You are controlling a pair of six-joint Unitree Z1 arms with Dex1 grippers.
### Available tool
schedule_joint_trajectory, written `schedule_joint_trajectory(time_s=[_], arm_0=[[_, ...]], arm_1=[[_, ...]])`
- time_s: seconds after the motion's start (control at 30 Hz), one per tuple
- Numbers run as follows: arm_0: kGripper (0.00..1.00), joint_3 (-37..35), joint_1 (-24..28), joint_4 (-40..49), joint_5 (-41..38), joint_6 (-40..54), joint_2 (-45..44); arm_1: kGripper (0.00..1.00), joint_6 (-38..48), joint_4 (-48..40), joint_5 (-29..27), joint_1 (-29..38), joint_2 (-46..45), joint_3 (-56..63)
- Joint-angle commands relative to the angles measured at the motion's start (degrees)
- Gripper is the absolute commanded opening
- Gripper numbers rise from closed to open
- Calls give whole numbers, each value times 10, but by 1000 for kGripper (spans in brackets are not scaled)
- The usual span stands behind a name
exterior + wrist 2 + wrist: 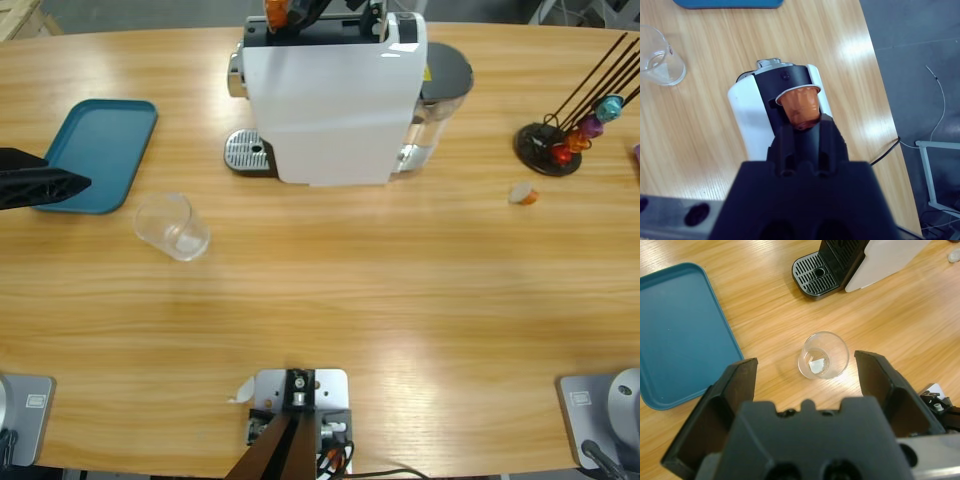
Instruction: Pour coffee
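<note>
Early stage. Right gripper (801, 127) clamping orange capsule (800, 106) above coffee machine (335, 95). Left gripper (807, 390) spread wide near empty tumbler (172, 226), standing beside teal tray (95, 155). Coffee not visible anywhere; brewing, pouring remaining.

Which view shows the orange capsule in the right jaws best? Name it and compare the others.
The right wrist view: the orange capsule fills the centre, clamped in the right gripper above the white coffee machine. The high view shows only an orange sliver at the top edge. The left wrist view does not show it.
</note>
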Motion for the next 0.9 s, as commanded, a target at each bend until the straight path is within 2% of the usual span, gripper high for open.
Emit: schedule_joint_trajectory(time_s=[0.03,0.07,0.13,0.17,0.2,0.23,0.4,0.63,0.9], arm_0=[[830,21,-4,-6,-10,8,-4],[830,21,-4,-6,-10,8,-4],[830,21,-4,-6,-10,8,-4],[830,21,-4,-6,-10,8,-4],[830,21,-4,-6,-10,8,-4],[830,21,-4,-6,-10,8,-4],[830,21,-4,-6,-10,7,-4],[830,21,-4,-6,-10,8,-4],[830,21,-4,-8,-10,7,-1]], arm_1=[[67,-1,-5,4,-5,24,19],[243,-1,-5,4,-5,24,19],[330,-1,-5,3,-5,23,19],[435,-1,-5,2,-5,23,19],[497,-1,-5,2,-5,23,19],[526,-1,-5,2,-5,22,19],[600,0,-4,1,-5,21,19],[605,1,-3,-1,-4,8,18],[605,45,-3,-8,30,-67,21]])
